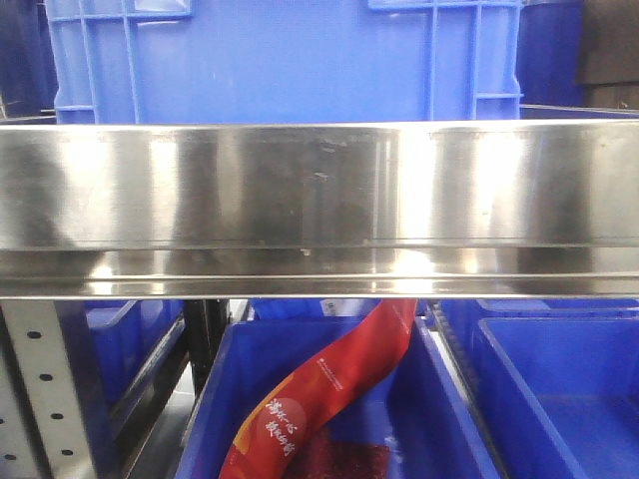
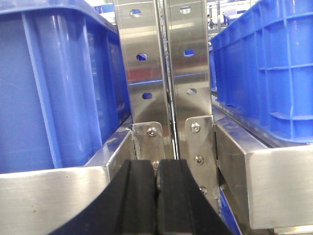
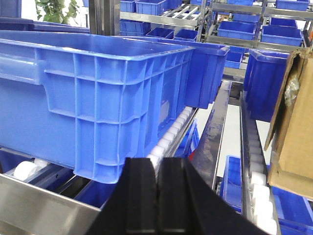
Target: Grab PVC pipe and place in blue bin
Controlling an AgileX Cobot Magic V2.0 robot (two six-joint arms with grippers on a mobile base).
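Left gripper (image 2: 157, 196): black pads pressed together, empty, at 6 o'clock in its wrist view.
Right gripper (image 3: 157, 198): pads likewise pressed together, nothing held.
Steel shelf rail (image 1: 319, 200): crossed the front view, hiding much behind it.
Large blue plastic bin (image 3: 98, 98): sat on rollers at 12 o'clock.
PVC pipe: in no view; whereabouts unknown.
Handling: likely light, rigid, smooth, slippery; a mid-length grasp seemed best.
Red printed pouch (image 1: 319, 399): partly cut off.
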